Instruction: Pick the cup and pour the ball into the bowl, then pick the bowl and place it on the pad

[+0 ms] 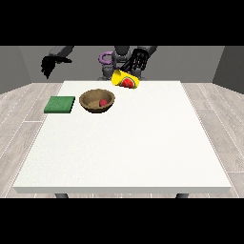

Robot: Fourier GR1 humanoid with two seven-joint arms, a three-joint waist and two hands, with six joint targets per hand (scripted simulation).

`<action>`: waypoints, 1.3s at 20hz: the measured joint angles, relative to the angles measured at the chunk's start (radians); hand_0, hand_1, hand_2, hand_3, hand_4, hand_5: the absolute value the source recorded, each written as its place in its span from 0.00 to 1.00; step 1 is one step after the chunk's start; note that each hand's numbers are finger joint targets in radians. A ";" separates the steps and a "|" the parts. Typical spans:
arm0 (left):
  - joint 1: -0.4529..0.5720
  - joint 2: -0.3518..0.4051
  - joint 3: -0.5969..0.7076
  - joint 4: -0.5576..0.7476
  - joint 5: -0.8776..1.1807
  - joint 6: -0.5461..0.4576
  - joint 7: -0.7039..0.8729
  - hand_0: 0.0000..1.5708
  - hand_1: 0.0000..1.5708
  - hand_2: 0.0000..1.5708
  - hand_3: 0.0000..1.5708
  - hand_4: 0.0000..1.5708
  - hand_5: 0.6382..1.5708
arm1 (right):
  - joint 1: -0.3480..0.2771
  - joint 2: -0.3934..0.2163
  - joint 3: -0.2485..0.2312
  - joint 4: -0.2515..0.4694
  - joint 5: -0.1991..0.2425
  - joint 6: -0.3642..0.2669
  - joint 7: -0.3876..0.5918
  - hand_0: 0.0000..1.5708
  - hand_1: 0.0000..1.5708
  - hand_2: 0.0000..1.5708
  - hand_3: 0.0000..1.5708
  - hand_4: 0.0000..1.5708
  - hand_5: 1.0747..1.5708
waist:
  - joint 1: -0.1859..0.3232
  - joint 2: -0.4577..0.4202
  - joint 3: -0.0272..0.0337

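Large white table [124, 143] filling most of the front view, square-cornered, on dark legs just visible under the near edge. Pale wood-plank floor [21, 119] on both sides, grey walls [19, 62] behind, darker at the far right corner.

Toward the far left of the tabletop: flat green pad [60, 105], lying close to the left edge. Just right of it, apart and not touching, a brown bowl [97, 101], upright, with a red ball [102, 102] resting inside.

Above the far edge, right of the bowl and clear of the surface: yellow cup [125, 80], tipped onto its side with a red picture showing on its outer side. Behind and above it, the hand at the view's right [137, 59], fingers not wrapped about the cup.

Over the floor beyond the table's far left corner: the hand at the view's left [49, 63], raised, grasping nothing, well apart from pad and bowl. Whether its fingers are bent or straight, cannot tell.

Behind the cup, the robot's dark torso [112, 66] with a purple curved part.
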 measured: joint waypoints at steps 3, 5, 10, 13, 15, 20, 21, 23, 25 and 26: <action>0.086 -0.020 0.093 -0.078 0.221 0.072 -0.050 0.00 0.00 0.00 0.00 0.00 0.98 | -0.030 0.028 0.011 -0.016 0.002 -0.021 -0.005 0.00 0.00 0.00 0.00 0.19 0.99 | -0.003 0.064 -0.0063; 0.134 -0.028 0.134 -0.136 0.375 0.093 -0.112 0.00 0.00 0.00 0.00 0.00 0.98 | -0.053 0.046 0.019 -0.027 0.007 -0.043 -0.006 0.00 0.00 0.00 0.00 0.19 1.00 | -0.002 0.102 -0.0064; 0.249 -0.037 0.166 -0.270 0.721 0.046 -0.317 0.00 0.00 0.00 0.00 0.00 0.99 | -0.102 0.129 0.050 -0.057 0.045 -0.160 -0.003 0.00 0.00 0.00 0.00 0.16 1.00 | 0.035 0.161 0.0006; 0.324 -0.038 0.165 -0.317 0.846 -0.030 -0.433 0.00 0.00 0.00 0.00 0.00 0.99 | -0.113 0.190 0.063 -0.058 0.070 -0.248 -0.008 0.00 0.00 0.00 0.00 0.20 1.00 | 0.079 0.172 0.0063; 0.369 -0.038 0.171 -0.331 0.898 -0.078 -0.498 0.00 0.00 0.00 0.00 0.00 0.99 | -0.120 0.217 0.071 -0.052 0.082 -0.288 -0.010 0.00 0.00 0.00 0.00 0.21 1.00 | 0.095 0.173 0.0093; 0.399 -0.001 0.217 -0.357 0.971 -0.171 -0.587 0.00 0.00 0.00 0.00 0.00 0.99 | -0.172 0.236 0.066 0.029 0.086 -0.333 -0.059 0.00 0.00 0.00 0.00 0.16 0.99 | 0.107 0.205 0.0130; 0.401 0.013 0.222 -0.373 0.980 -0.194 -0.580 0.00 0.00 0.00 0.00 0.00 0.99 | -0.182 0.231 0.057 0.058 0.083 -0.336 -0.073 0.00 0.00 0.00 0.00 0.17 0.99 | 0.117 0.205 0.0135; 0.427 0.030 0.229 -0.400 0.993 -0.224 -0.577 0.00 0.00 0.00 0.00 0.00 0.99 | -0.191 0.231 0.051 0.110 0.083 -0.346 -0.103 0.00 0.00 0.00 0.00 0.16 0.99 | 0.126 0.195 0.0139; 0.425 0.053 0.247 -0.418 1.007 -0.252 -0.568 0.00 0.00 0.00 0.00 0.00 0.99 | -0.214 0.219 0.047 0.156 0.082 -0.345 -0.123 0.00 0.00 0.00 0.00 0.12 0.98 | 0.124 0.199 0.0144; 0.428 0.059 0.260 -0.415 1.013 -0.259 -0.572 0.00 0.00 0.00 0.00 0.00 0.99 | -0.228 0.224 0.053 0.172 0.084 -0.354 -0.128 0.00 0.00 0.00 0.00 0.12 0.98 | 0.117 0.198 0.0145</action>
